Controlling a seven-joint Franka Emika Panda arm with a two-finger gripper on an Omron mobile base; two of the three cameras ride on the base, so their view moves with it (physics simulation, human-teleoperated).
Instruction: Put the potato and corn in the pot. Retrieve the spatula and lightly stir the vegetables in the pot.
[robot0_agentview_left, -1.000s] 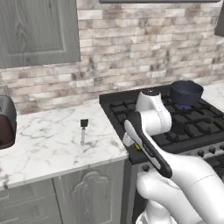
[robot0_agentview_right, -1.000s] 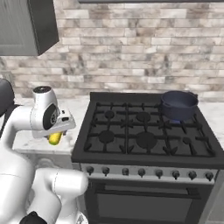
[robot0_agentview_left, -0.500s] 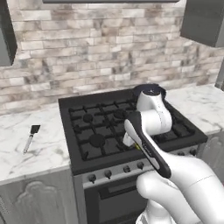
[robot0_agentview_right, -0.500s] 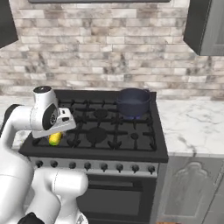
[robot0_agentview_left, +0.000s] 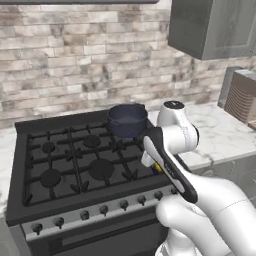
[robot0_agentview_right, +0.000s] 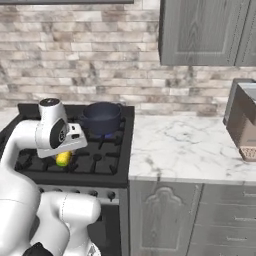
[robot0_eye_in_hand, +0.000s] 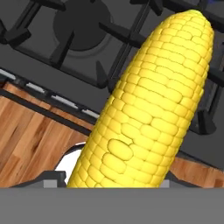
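Note:
A bright yellow corn cob (robot0_eye_in_hand: 148, 109) runs up the hand view, and my gripper (robot0_eye_in_hand: 113, 180) is shut on its lower end. From the right base view the corn (robot0_agentview_right: 63, 158) pokes out below my gripper (robot0_agentview_right: 66, 152), above the front edge of the stove. In the left base view only a yellow sliver of the corn (robot0_agentview_left: 158, 167) shows behind the forearm. The dark blue-grey pot (robot0_agentview_left: 127, 120) (robot0_agentview_right: 102, 117) stands on the stove's back right burner, beyond the hand. The potato and the spatula are out of view.
The black gas stove (robot0_agentview_left: 75, 165) (robot0_agentview_right: 107, 160) has raised grates. A marble counter (robot0_agentview_right: 185, 150) stretches to its right, with a brown-grey appliance (robot0_agentview_right: 243, 120) (robot0_agentview_left: 242, 95) at its far end. Grey wall cabinets (robot0_agentview_right: 205, 32) hang above. Wooden floor (robot0_eye_in_hand: 35, 144) lies under the stove's front.
The whole scene has slid left as the base drove to the right along the counter. The spatula has left the view and the pot is now close. The corn stays in the gripper.

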